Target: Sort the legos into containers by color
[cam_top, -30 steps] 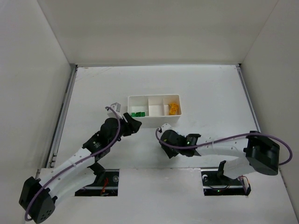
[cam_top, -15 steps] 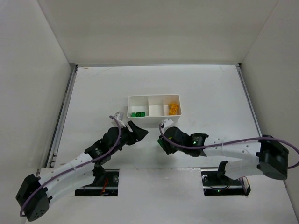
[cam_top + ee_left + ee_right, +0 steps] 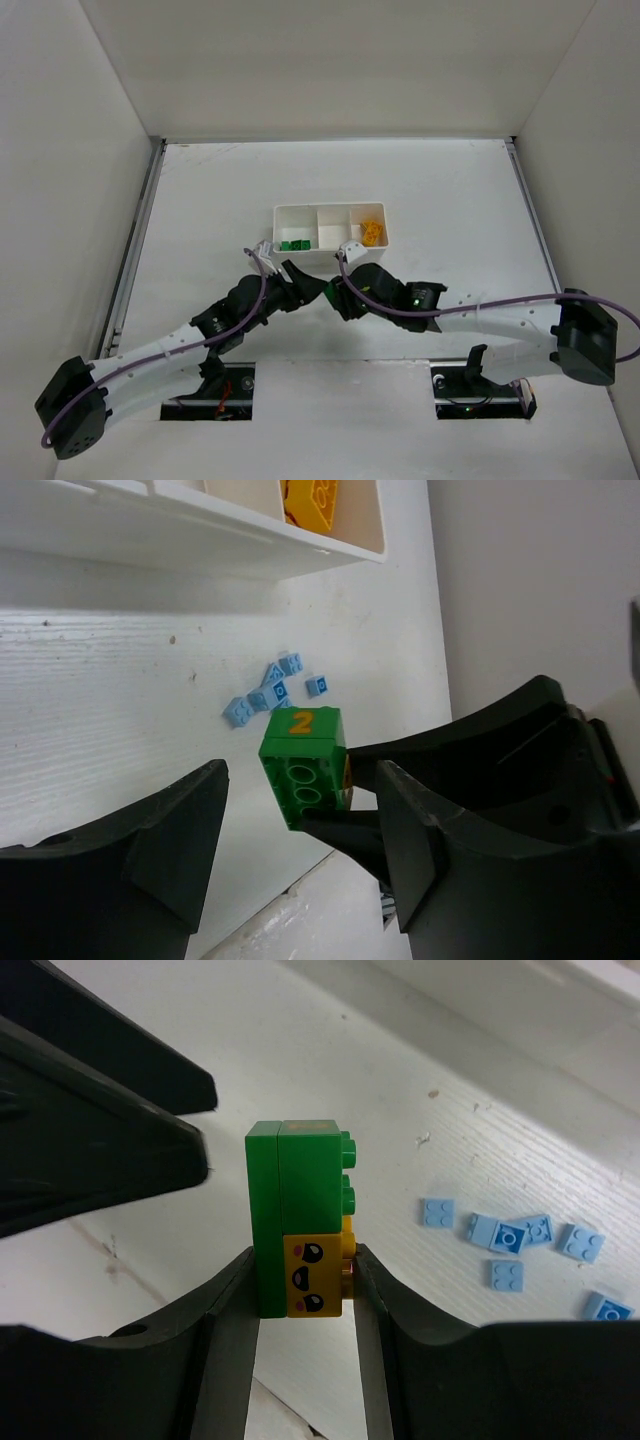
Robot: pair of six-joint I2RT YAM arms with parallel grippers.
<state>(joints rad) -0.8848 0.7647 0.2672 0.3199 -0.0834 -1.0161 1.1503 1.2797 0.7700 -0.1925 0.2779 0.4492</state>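
White wood-grained table (image 3: pixel 200 200) between plain white enclosure walls (image 3: pixel 330 60)

The left arm (image 3: pixel 150 352) and right arm (image 3: pixel 500 320) have white shells, black joints and a looping purple cable (image 3: pixel 520 296) each, ending in the matte black, broad-fingered left hand (image 3: pixel 300 810) and right hand (image 3: pixel 300 1290).

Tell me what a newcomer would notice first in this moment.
The right gripper clamps a green brick with an orange face piece stuck to it, on the near side of the white tray, and the open left gripper brackets the brick without touching. Tiny blue pieces lie loose on the table nearby; the tray holds green bricks at left, yellow bricks at right.
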